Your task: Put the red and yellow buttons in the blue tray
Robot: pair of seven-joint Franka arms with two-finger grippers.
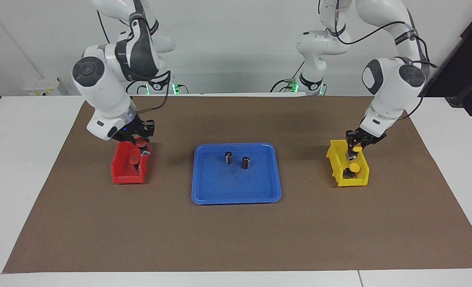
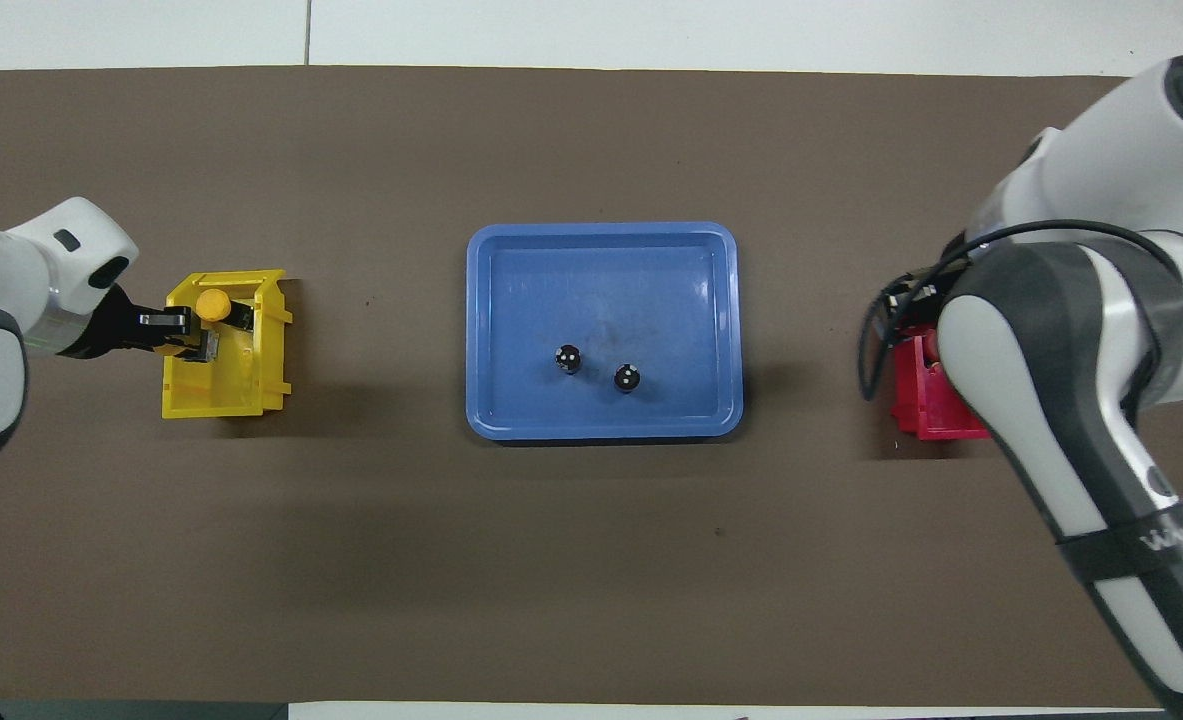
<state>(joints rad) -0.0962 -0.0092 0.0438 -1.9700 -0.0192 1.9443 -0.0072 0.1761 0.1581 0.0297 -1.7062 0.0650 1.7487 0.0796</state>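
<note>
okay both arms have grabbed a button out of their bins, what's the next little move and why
Probably swing both toward the blue tray. The right gripper is shut on a red button above the red bin; the left gripper on a yellow button over the yellow bin.

A flat, shallow, bright blue plastic tray (image 1: 236, 187) with rounded corners lies level at the middle of the table, midway between the two arms' ends. One round red-capped push button (image 1: 141, 141) hangs lifted over the small red bin, and a second red button (image 1: 133, 160) sits cap-up inside it. One yellow-capped push button (image 1: 357, 149) is raised over the small yellow bin; the other yellow button (image 1: 353, 168) rests in that bin on its black base, farther from the robots.
</note>
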